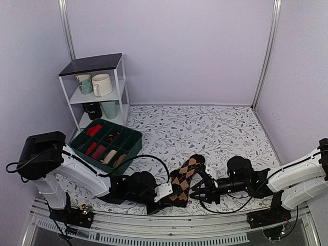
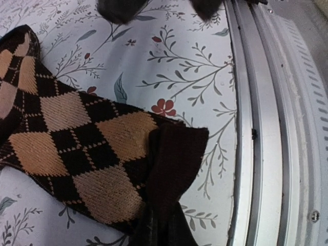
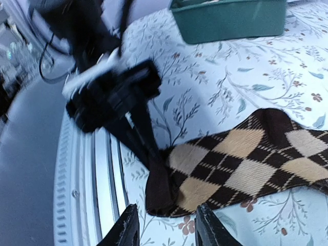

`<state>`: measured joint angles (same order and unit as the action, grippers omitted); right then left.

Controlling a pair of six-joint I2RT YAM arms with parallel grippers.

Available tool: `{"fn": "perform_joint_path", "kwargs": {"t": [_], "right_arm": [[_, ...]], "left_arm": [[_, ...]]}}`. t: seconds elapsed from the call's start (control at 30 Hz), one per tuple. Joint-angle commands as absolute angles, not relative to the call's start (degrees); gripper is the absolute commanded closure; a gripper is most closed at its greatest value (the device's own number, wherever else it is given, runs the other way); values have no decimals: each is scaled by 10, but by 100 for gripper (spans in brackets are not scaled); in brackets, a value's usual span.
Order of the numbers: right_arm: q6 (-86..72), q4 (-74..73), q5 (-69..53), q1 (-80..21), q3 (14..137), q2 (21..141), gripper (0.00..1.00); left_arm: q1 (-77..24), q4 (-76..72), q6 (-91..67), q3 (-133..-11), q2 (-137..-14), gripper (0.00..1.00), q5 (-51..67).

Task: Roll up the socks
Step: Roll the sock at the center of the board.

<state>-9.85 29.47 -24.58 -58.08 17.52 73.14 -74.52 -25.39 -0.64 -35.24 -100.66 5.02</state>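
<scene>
By the near desk [image 3: 230,87] edge my left tool [image 3: 154,154] clamps the socks [image 3: 241,164] at the cuff, right tool [image 3: 166,212] apart & empty: should re-grip beside it, roll tight w/ edges aligned.

I am working in a lab test booth: plain lilac wall panels [image 1: 195,46] in aluminium posts [image 1: 266,51] are enclosing the floral tabletop [image 1: 215,133] beyond my jaws, an aluminium rail [image 1: 154,228] running in front of them.

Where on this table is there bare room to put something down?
Bare: the flowered tabletop behind the socks, from the green tray across to the right wall. Crowded: the near edge, where the left end effector and right end effector meet at the socks, and the shelf corner.
</scene>
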Motion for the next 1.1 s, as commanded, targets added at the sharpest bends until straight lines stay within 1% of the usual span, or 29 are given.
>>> {"fn": "perform_joint_path", "kwargs": {"t": [0.0, 0.1, 0.4, 0.53, 0.8, 0.97, 1.07], "right_arm": [[35, 306, -113, -654, 164, 751, 61], [66, 324, -74, -691, 164, 774, 61], [123, 340, -69, -711, 209, 870, 61], [131, 351, -41, -723, 222, 897, 61], [123, 347, -74, -727, 230, 917, 63], [103, 335, -82, -728, 237, 940, 74], [89, 327, -68, -729, 236, 946, 89]], "left_arm": [[-729, -186, -38, -357, -1030, 100, 96], [-725, -185, -39, -359, -1039, 100, 108], [-719, -186, -41, -357, -1050, 100, 113], [-719, -187, -43, -359, -1053, 100, 114], [-717, -186, -43, -359, -1058, 100, 115], [-717, -186, -46, -361, -1066, 100, 117], [-717, -186, -48, -360, -1067, 100, 117]]}}
